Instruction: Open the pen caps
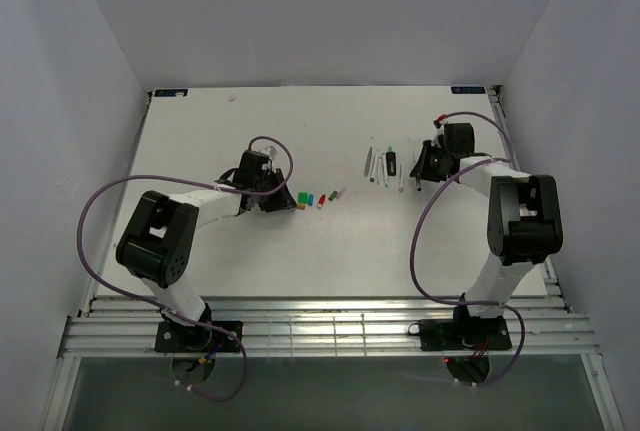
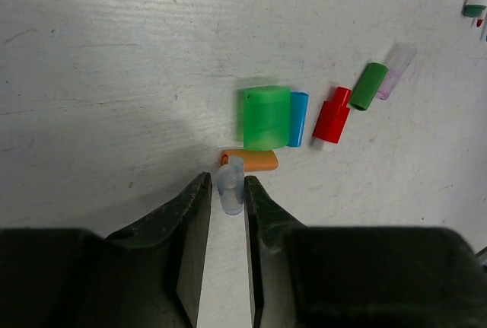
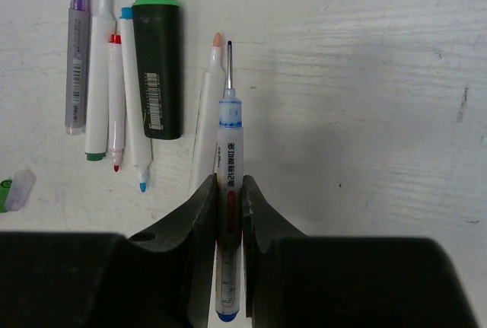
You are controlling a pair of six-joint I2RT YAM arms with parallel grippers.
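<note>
Our left gripper (image 2: 227, 183) has a small clear cap (image 2: 230, 189) between its fingers. It is letting go. The cap sits right by the orange cap (image 2: 255, 161) and the loose caps (image 2: 266, 117), so we seem to be making one pile.

Our right gripper (image 3: 228, 183) squeezes a pen (image 3: 229, 130) with a bare tip. It is beside the other pens (image 3: 97, 77), likely to be laid there.

From above, we can see both sets of fingers.
</note>
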